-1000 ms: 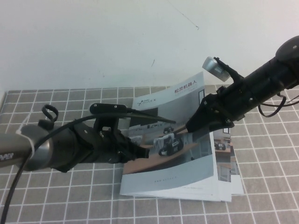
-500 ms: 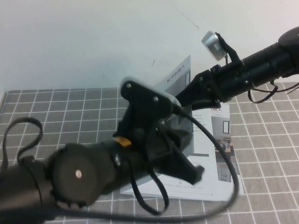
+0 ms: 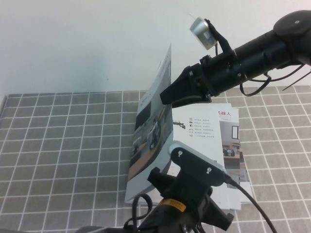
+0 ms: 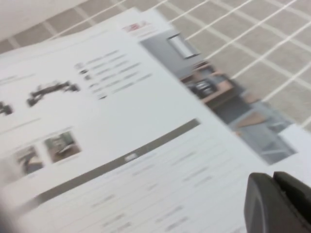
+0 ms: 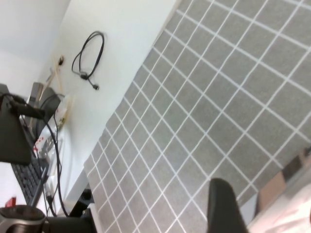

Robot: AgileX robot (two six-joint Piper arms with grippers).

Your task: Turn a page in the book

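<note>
right pincer (image 3: 165,97) raising page (image 3: 153,128), left pincer (image 4: 277,201) over book (image 3: 214,145)

Glossy paper page (image 3: 153,119) and book (image 3: 214,145) lie on a matt, tile-patterned cloth mat (image 3: 63,145); black plastic arms.

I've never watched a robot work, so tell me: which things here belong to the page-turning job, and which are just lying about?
In the job:
- the book, open on the mat
- the page, lifted nearly upright
- right gripper, at the page's upper edge
- left gripper, low over the book's near edge

Just lying about:
- checked mat
- black cable, on the white tabletop
</note>
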